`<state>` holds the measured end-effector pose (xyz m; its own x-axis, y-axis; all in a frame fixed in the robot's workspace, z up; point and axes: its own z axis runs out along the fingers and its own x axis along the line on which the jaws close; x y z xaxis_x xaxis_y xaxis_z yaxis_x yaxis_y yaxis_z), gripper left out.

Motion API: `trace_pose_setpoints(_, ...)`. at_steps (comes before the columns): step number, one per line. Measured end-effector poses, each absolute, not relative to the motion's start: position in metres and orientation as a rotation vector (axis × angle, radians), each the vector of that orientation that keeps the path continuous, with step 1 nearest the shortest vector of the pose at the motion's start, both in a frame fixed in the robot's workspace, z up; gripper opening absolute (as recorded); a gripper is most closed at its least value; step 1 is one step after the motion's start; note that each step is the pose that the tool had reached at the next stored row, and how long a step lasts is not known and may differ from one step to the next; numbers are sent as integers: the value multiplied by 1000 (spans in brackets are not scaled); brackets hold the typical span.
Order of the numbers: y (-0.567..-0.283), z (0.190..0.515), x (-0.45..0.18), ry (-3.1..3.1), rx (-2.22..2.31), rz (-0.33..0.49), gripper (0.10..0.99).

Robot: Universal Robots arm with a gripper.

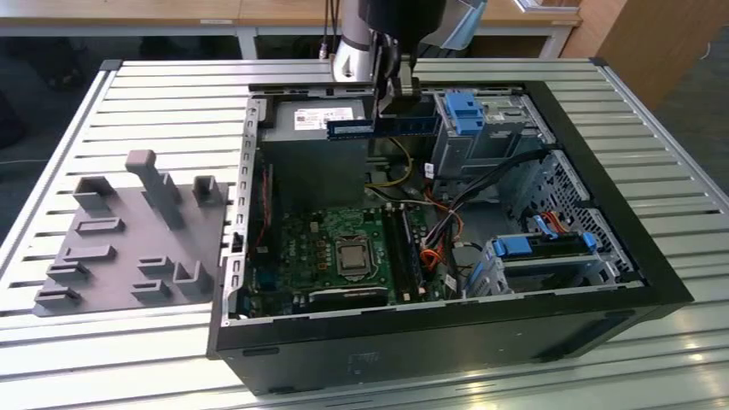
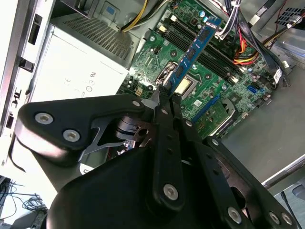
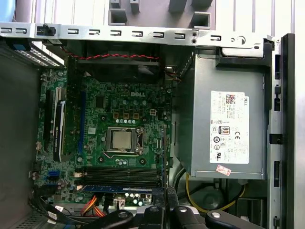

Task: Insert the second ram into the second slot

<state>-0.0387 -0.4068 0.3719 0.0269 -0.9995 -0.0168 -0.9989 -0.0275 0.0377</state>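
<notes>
exterior view: the gripper is clamped on the second ram, which is held level and in the air above the open pc case, over the power supply and well apart from the cpu socket. the ram slots lie just beside the cpu socket, and nothing is seated by this grip yet. second wrist view: the second ram is pinched near its middle between the closed fingers, and one end reaches past the cpu socket over the ram slots. judgement: the stick should be brought parallel to the slots beside the cpu socket, its notch matched to the slot key and the end latches checked open. it should then be pressed straight down, since a skewed press on a mid-stick grip could lever the board. first wrist view: the second ram is seen edge-on, running crosswise to the ram slots and just past their right ends. which slot is already filled cannot be told. writing: a white printed label with marks and a small red-and-white sticker is carried by the power supply, far from the cpu socket, and white lettering is printed on the motherboard near the cpu socket.
</notes>
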Motion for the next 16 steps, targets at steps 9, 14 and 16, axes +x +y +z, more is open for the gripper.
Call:
trace_pose_setpoints(9,-409,372,-39,-2180,2240,-60,137)
trace_pose_setpoints(14,-410,372,-39,-2180,2240,-60,137)
trace_pose_setpoints(16,-411,372,-39,-2181,2239,-60,137)
